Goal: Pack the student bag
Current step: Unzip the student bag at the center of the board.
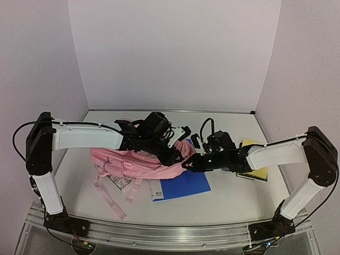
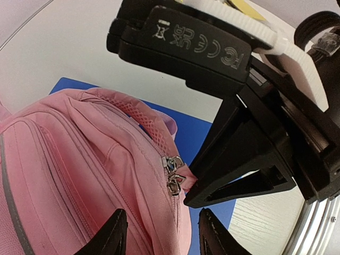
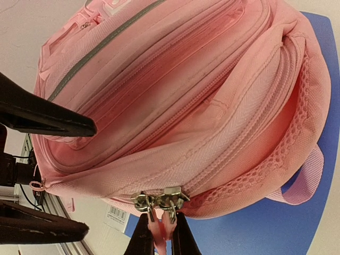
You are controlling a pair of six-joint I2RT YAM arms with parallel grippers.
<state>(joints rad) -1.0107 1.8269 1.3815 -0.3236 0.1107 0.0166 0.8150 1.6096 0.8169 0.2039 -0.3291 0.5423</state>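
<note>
Student bag (image 1: pixel 138 162) lies flat mid-table (image 1: pixel 223 212), a little toward the left edge, its top over a blue book (image 1: pixel 183 187). The right gripper (image 3: pixel 161 240) is pinched closed on the pink zip pull (image 3: pixel 159 229). The left gripper (image 2: pixel 162 239) hovers half spread above the fabric, apparently gripping nothing. To open the bag cleanly, pin the cloth beside the sliders (image 3: pixel 159 201) and draw along the zip's curve, not upward.

Reaching inward, left arm (image 1: pixel 85 137) and right arm (image 1: pixel 276 155) converge, left pincer (image 2: pixel 162 236) spread, right pincer (image 3: pixel 159 236) pinched closed.
</note>
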